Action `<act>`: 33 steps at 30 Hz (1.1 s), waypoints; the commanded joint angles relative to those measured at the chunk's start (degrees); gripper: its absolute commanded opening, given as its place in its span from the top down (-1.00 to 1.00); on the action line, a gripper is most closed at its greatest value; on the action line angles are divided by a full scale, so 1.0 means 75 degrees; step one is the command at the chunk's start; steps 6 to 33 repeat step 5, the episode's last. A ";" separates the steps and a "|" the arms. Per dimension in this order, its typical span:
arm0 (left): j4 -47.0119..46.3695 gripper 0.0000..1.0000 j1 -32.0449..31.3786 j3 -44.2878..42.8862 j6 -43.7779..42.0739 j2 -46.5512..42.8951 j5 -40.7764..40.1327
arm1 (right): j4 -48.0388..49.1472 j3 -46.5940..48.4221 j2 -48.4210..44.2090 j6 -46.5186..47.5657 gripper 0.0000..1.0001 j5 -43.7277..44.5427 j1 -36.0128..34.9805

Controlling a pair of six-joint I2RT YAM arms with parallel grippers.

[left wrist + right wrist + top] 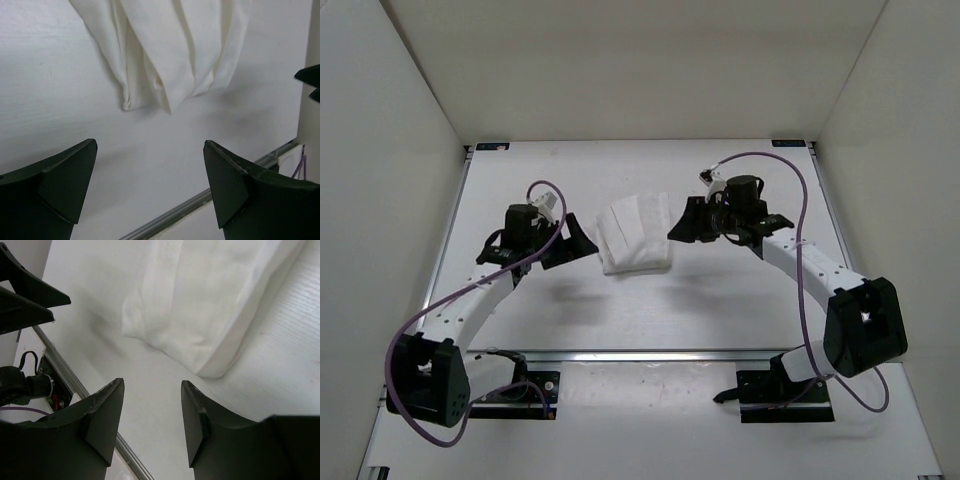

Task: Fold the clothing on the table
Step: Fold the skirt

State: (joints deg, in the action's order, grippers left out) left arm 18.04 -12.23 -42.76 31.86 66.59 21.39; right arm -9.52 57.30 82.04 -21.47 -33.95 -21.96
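Observation:
The clothing (635,236) is a white fabric bundle, folded small, lying mid-table (720,300) between my two grippers. My left gripper (582,243) sits just left of it, jaws wide open and holding nothing. In the left wrist view the clothing (165,50) lies beyond the left gripper (150,145), apart from the fingertips. My right gripper (678,226) is at the bundle's right edge, open and not holding anything. In the right wrist view a rounded fold of the clothing (210,305) lies just ahead of the right gripper (152,385), with bare table (280,365) between the fingers.
A metal rail (650,354) runs along the table's near edge, with both arm bases (515,392) on its near side. White walls (380,200) close in the left, right and far sides. The rail (200,200) also shows under the left fingers.

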 commanded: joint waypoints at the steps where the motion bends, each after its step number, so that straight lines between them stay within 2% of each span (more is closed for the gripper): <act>1: 0.1109 -0.95 -0.0163 0.0146 -0.0615 -0.0264 -0.0144 | 0.0226 -0.0244 -0.0462 0.0039 0.07 -0.0137 0.0079; 5: 0.1192 -0.97 0.0153 0.0498 -0.0649 -0.0393 0.0078 | 0.0296 -0.0432 -0.0497 0.0050 0.02 -0.0160 0.0033; 33: 0.1192 -0.97 0.0153 0.0498 -0.0649 -0.0393 0.0078 | 0.0296 -0.0432 -0.0497 0.0050 0.02 -0.0160 0.0033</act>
